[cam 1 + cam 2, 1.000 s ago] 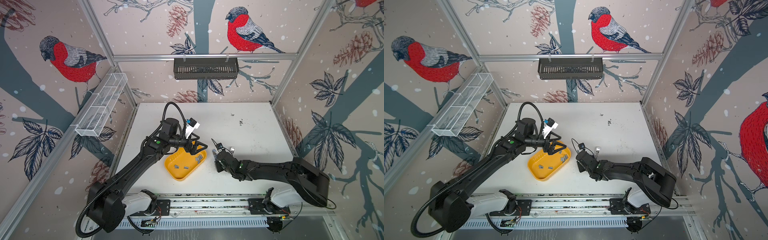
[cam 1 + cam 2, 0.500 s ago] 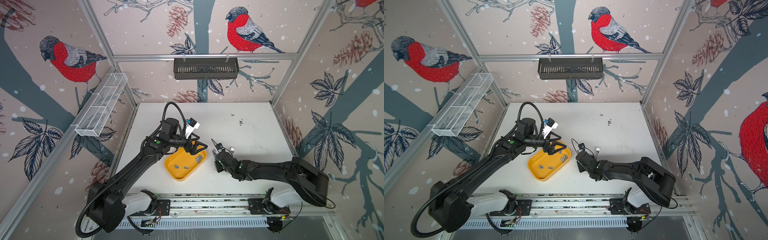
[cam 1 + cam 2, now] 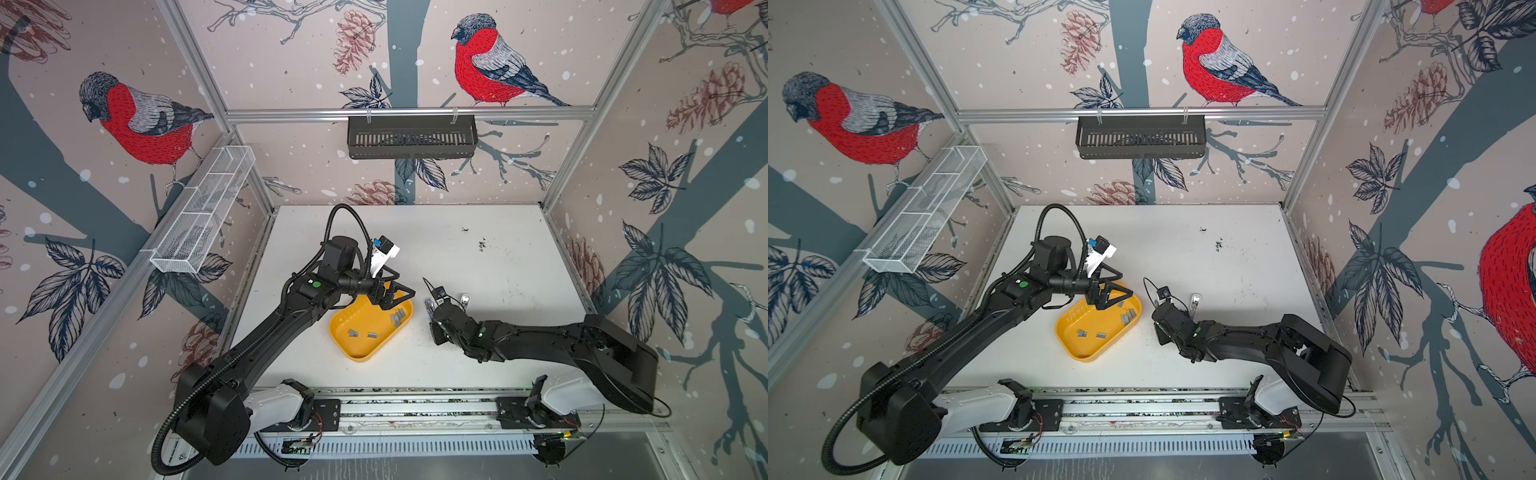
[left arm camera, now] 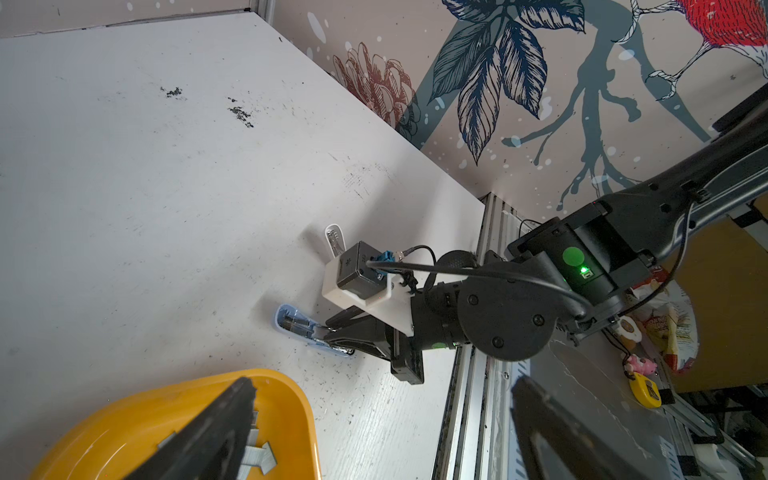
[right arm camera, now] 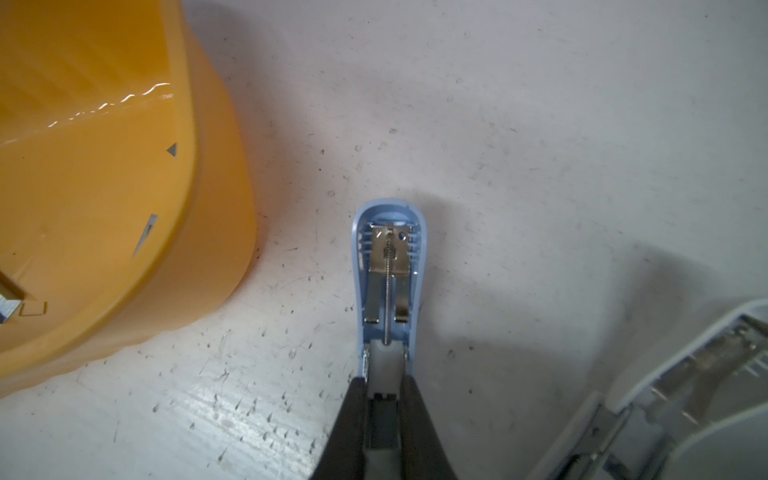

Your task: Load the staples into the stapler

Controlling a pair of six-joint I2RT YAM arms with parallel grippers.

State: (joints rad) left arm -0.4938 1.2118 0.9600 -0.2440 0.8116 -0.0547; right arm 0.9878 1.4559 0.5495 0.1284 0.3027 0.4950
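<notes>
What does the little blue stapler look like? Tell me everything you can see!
The stapler is small, with a pale blue plastic shell. It lies open on the white table, showing shiny metal inside: a flat plate and a thin spring down its middle. The right gripper is shut on a grey strip of staples at its metal channel. It sits near the yellow tray, not touching. A separate pale grey stapler with a metal channel lies open off to the side; the blue one's hinge is hidden.
</notes>
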